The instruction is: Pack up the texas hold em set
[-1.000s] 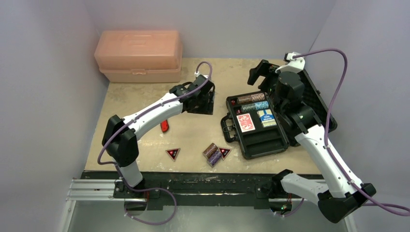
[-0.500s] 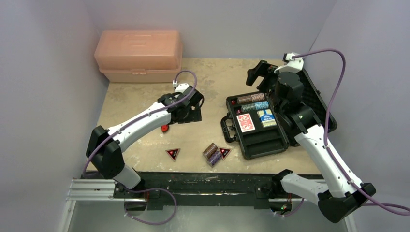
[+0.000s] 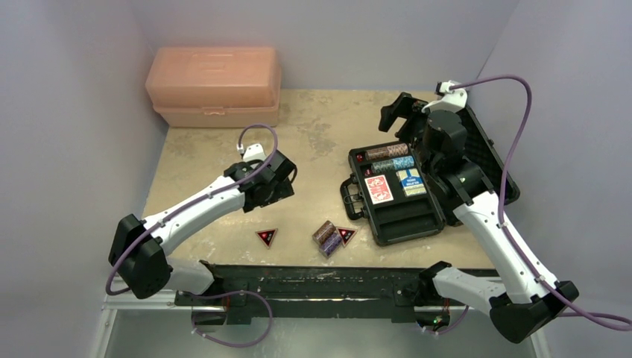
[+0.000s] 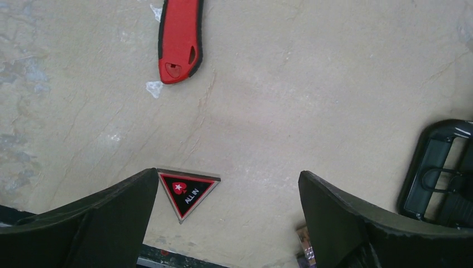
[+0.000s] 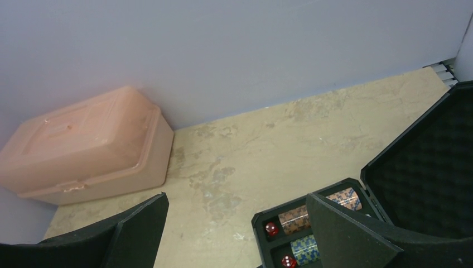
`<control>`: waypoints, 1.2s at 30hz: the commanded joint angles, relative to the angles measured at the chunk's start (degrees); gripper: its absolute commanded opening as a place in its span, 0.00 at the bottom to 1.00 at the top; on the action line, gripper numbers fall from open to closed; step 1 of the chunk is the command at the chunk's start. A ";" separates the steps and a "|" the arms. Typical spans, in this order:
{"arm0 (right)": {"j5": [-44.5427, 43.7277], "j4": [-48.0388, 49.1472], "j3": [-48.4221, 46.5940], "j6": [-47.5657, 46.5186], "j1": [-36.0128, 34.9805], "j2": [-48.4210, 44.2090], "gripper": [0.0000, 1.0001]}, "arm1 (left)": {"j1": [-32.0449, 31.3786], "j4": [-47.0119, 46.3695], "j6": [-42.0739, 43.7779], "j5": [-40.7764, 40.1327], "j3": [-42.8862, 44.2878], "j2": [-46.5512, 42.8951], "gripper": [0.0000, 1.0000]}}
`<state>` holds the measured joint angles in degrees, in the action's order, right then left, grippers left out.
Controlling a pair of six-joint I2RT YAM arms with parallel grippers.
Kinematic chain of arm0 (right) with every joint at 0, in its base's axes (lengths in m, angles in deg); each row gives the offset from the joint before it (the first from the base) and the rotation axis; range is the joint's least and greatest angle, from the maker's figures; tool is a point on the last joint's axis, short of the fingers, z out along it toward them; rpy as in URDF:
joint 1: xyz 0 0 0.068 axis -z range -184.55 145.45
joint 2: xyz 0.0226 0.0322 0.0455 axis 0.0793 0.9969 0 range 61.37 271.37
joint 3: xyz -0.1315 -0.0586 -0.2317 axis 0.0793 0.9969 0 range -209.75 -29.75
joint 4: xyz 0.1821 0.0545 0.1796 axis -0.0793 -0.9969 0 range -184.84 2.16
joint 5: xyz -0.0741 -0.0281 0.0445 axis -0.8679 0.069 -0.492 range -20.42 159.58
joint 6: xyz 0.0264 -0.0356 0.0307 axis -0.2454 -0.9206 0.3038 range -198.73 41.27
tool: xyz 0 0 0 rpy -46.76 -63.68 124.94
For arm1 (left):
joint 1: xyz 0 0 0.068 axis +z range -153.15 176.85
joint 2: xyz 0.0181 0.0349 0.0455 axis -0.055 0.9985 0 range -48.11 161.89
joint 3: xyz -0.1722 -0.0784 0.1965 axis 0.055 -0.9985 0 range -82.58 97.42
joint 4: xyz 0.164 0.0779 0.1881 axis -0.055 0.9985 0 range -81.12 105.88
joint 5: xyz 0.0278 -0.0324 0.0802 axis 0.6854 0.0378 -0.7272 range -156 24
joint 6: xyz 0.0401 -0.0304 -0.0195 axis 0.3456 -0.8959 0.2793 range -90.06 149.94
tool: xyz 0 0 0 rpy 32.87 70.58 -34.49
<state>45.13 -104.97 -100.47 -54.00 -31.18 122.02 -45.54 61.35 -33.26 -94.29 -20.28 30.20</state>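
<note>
Now both pincers are released beside an open poker case

Plainly, the left pincer point(image 4: 227, 178) hangs over the beige stone-patterned worktop point(image 3: 328, 123) with its fingers spread wide and nothing between them. In the wrist view, a black-red triangular token point(image 4: 187, 191) marked "ALL IN" lies near its left finger. A second triangular token point(image 3: 346, 235) rests further right, just beside two loose poker chip stacks point(image 3: 326, 237) lying on their sides. A red folding knife point(image 4: 179, 38) lies farther out on the worktop, apart from the first token.

The small black foam-lined case point(image 3: 408, 218) sits open on the right side, its handle toward the left arm. At its far end are two rows of chips point(image 3: 390, 156) with red dice point(image 5: 271, 228) beside them. Nearer in, a red card deck point(image 3: 378, 189) and a blue card deck point(image 3: 411, 183) lie side by side. The right pincer point(image 5: 237, 201) hovers above the case's far end, likewise spread and empty. A large peach plastic box point(image 3: 215, 86) stands at the far left corner.
</note>
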 commanded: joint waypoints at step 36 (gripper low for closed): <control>1.65 2.44 -0.27 0.89 -2.37 2.60 0.99 | 1.50 -6.72 -11.65 13.79 -15.37 5.28 0.83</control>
<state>46.57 -104.33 -99.79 -53.25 -33.15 124.40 -44.41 58.59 -44.47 -81.09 -33.92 38.19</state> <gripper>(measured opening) 0.987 0.837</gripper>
